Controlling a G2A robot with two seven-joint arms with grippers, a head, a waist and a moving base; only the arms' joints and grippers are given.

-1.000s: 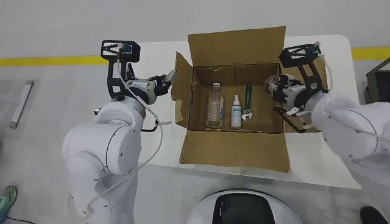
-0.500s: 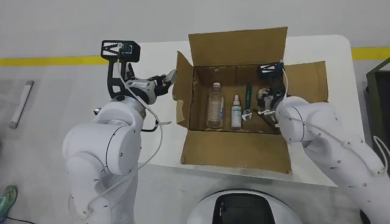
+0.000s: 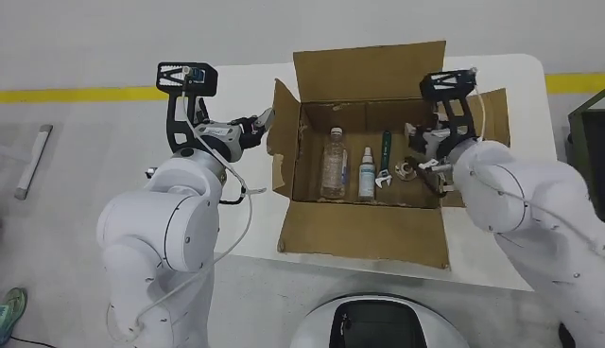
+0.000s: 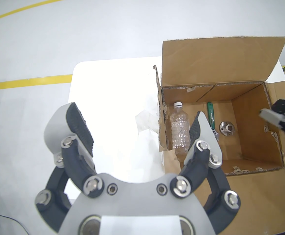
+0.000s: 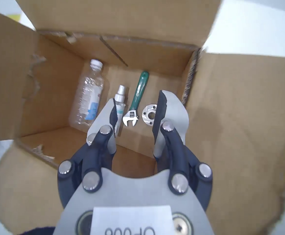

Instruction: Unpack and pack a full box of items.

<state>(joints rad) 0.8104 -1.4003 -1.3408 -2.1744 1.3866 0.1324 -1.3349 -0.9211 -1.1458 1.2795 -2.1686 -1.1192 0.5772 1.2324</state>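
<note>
An open cardboard box (image 3: 369,74) stands on the white table (image 3: 241,83). On its floor lie a clear plastic bottle (image 3: 333,164), a small spray bottle (image 3: 366,173), a green-handled wrench (image 3: 385,157) and a round metal flange (image 3: 406,170). My right gripper (image 5: 137,100) hangs open above the flange (image 5: 148,114), by the box's right wall, holding nothing. The wrench (image 5: 136,99) and spray bottle (image 5: 120,99) show between its fingers. My left gripper (image 4: 135,116) is open and empty over the table, just outside the box's left flap (image 4: 160,113).
The box's four flaps are folded outward; the tall back flap (image 3: 369,69) stands up and the front flap (image 3: 364,233) lies toward me. Bare table stretches left of the box (image 4: 103,113). A crumpled clear wrap (image 4: 146,122) lies by the left flap.
The right gripper, which held the flange above the box's right side, dipped into the box, let it go on the floor and rose again. The left arm kept still.
</note>
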